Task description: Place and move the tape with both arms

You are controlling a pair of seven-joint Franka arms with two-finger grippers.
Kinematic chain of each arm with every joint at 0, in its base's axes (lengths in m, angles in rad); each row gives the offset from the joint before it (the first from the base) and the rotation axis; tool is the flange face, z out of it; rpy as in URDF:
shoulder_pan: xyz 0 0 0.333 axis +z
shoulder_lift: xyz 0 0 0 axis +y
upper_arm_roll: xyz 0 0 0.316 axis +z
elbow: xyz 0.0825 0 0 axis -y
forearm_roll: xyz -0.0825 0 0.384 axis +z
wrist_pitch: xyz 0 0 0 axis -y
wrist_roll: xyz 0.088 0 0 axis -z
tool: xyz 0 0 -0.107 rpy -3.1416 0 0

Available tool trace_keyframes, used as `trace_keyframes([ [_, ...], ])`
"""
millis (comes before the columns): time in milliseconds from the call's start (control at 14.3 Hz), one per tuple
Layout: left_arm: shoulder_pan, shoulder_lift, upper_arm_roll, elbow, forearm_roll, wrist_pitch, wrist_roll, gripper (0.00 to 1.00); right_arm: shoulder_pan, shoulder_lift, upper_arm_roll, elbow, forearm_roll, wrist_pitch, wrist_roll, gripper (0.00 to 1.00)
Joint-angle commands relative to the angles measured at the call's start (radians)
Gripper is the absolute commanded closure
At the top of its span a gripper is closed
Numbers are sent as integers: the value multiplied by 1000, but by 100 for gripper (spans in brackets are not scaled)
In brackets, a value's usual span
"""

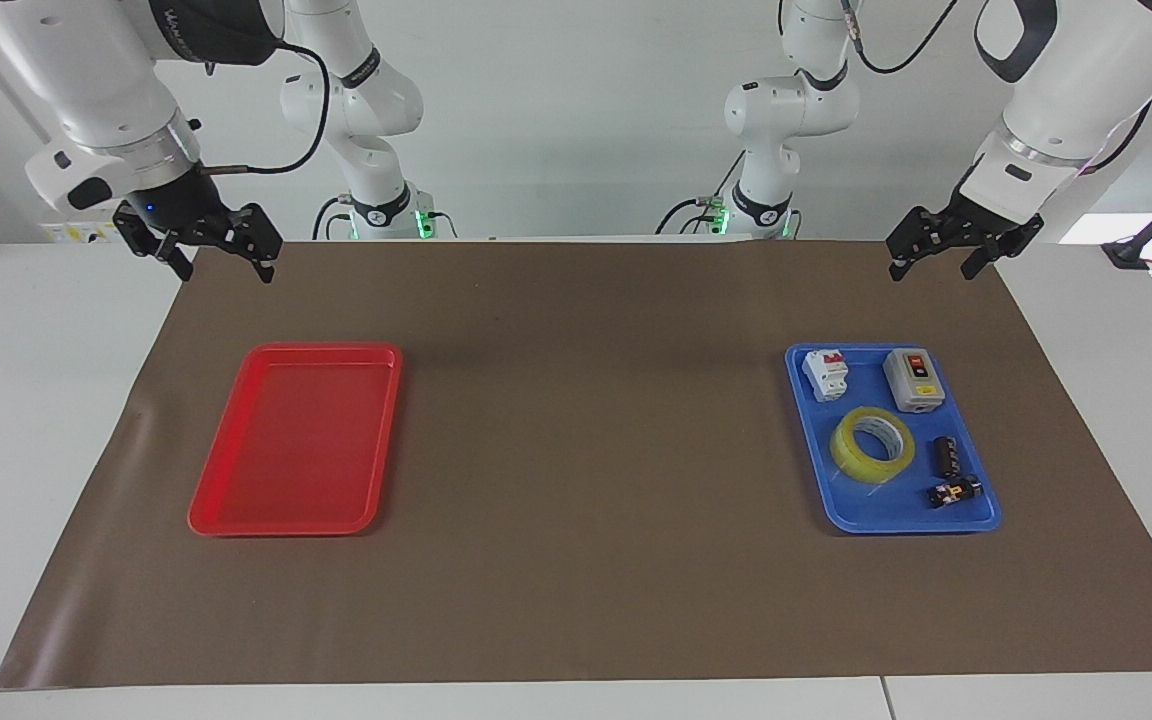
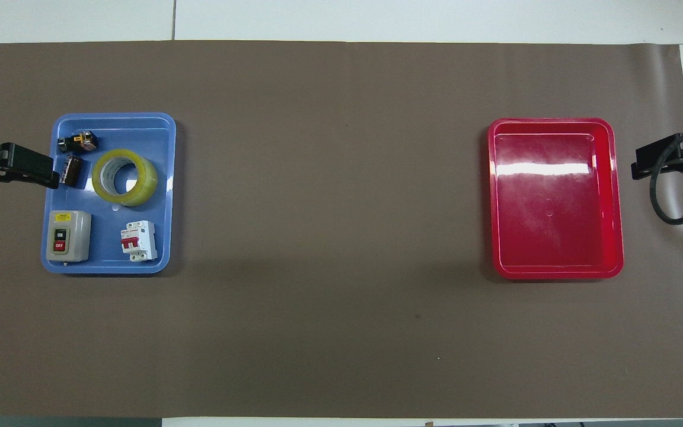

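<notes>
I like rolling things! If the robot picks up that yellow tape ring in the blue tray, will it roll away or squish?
The tape lies flat in the blue tray, so it probably won't roll unless it gets tipped onto its edge. Its inner core looks stiff, so it should keep its ring shape. Its glossy surface might be a bit slippery for the left gripper.

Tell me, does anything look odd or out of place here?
Nothing stands out. The tape lies flat in the blue tray among the switches; the red tray holds nothing; both hands wait, raised.
</notes>
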Motion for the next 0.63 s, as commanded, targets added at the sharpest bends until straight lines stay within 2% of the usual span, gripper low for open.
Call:
trace_keyframes([
  [0,-1,17,2,30,17,-11,7,0,-10,-8,4,-16,7,17,5,0],
  [558,-4,17,2,29,16,1,7,0,-10,-8,2,-16,7,17,-2,0],
])
